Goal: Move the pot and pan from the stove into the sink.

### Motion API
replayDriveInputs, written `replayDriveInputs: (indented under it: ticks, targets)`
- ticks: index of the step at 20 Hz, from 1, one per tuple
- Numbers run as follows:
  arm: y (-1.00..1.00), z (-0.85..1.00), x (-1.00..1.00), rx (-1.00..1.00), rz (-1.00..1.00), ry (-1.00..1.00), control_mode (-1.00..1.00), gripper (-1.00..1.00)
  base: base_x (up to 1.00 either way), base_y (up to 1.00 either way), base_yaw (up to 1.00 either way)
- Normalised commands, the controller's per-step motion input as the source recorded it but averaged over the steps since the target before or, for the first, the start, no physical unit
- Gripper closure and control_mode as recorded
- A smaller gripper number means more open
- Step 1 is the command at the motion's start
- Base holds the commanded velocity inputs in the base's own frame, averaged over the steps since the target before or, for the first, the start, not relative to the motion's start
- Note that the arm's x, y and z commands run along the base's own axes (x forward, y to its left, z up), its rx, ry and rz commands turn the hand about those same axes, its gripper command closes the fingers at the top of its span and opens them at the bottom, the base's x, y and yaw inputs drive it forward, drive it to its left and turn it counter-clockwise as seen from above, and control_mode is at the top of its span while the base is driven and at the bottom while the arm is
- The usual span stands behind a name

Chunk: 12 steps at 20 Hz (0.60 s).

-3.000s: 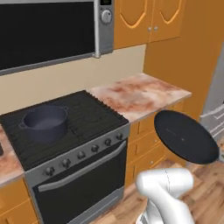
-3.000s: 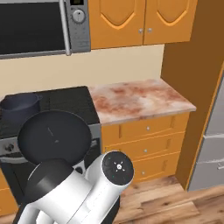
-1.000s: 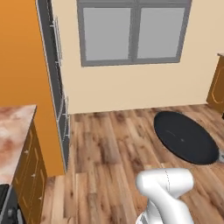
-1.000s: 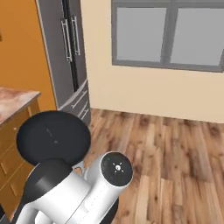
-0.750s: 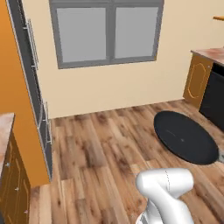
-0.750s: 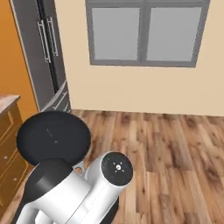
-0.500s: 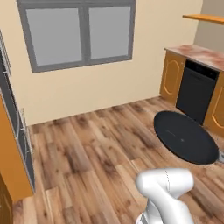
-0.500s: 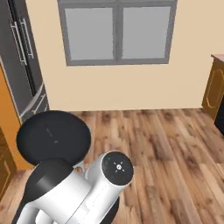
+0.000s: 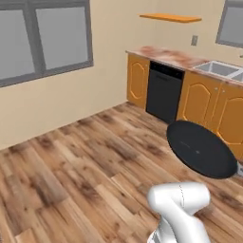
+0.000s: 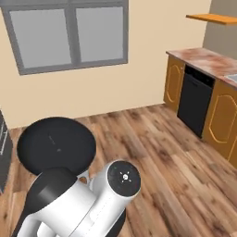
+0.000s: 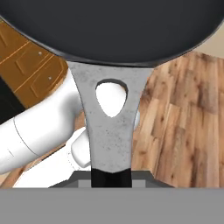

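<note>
Pan (image 9: 201,149) aloft over the wood floor (image 9: 85,166), carried by its handle (image 11: 109,131), black disc level. Pan plainly held. Sink (image 9: 221,70) far right in the counter (image 9: 171,55), above orange cabinets and a black dishwasher (image 9: 163,92).

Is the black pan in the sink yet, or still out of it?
Out. The pan hangs in the air over the wood floor, while the sink sits far off in the counter.
</note>
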Motion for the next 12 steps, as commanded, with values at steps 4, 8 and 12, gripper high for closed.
replayDriveInputs:
  ticks: [4,8,12]
  targets:
    - [0.0,0.0,0.0,0.0,0.0,0.0,1.0,1.0,0.0,0.0,-0.45]
    - [0.0,0.0,0.0,0.0,0.0,0.0,1.0,1.0,0.0,0.0,-0.45]
    - [0.0,0.0,0.0,0.0,0.0,0.0,1.0,1.0,0.0,0.0,-0.45]
